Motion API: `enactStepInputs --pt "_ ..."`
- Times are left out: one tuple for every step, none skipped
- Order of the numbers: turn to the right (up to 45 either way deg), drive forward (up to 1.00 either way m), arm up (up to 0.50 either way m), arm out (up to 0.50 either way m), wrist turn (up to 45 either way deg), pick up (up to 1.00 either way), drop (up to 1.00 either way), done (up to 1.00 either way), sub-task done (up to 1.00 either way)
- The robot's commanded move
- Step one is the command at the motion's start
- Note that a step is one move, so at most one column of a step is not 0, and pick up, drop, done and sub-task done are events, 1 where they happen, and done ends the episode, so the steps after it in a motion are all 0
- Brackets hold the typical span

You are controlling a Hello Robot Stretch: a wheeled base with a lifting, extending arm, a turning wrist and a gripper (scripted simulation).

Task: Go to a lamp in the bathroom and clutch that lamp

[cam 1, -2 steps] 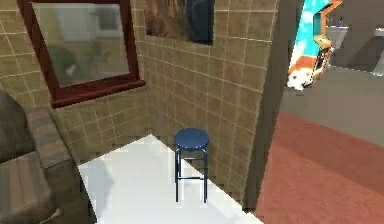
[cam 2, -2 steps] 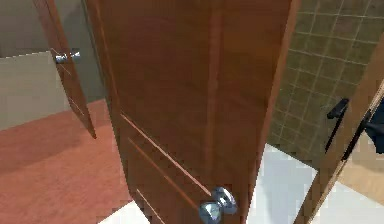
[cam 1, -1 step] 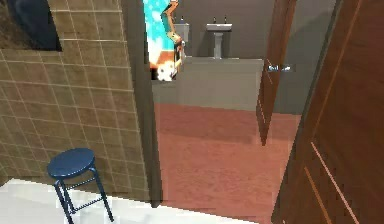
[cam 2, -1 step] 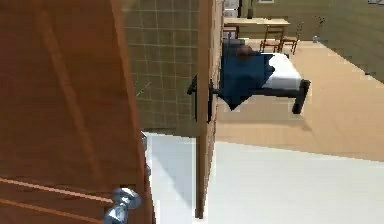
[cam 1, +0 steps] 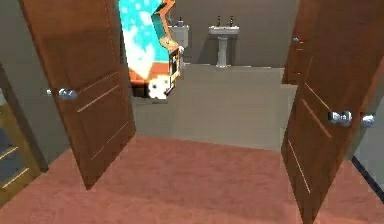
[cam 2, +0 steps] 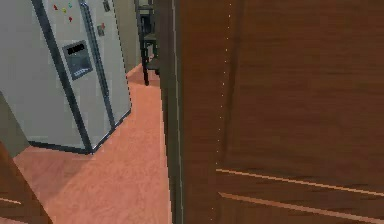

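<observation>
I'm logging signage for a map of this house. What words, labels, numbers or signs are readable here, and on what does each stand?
No text can be read.
Small coloured patches on the tall grey refrigerator: too small to read.
Dark grey dispenser panel on that refrigerator: no legible characters.
Cyan and orange patterned cabinet: pattern, no legible words.
Brown wooden door: no print.

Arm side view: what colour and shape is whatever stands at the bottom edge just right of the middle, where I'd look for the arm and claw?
At that spot stands a brown wooden door: flat recessed panels, thin pale grooves and a dark upright edge near the middle. Left of it are reddish floor and a grey fridge. These pictures give me nothing on the arm's or claw's colours or markings.
</observation>
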Motion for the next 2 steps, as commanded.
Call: enactStepInputs --pt "0.0 0.15 0.00 0.00 0.0 0.00 0.00 0.00 0.00" --pt "0.0 1.00 0.00 0.00 0.0 0.00 0.00 0.00 0.00"
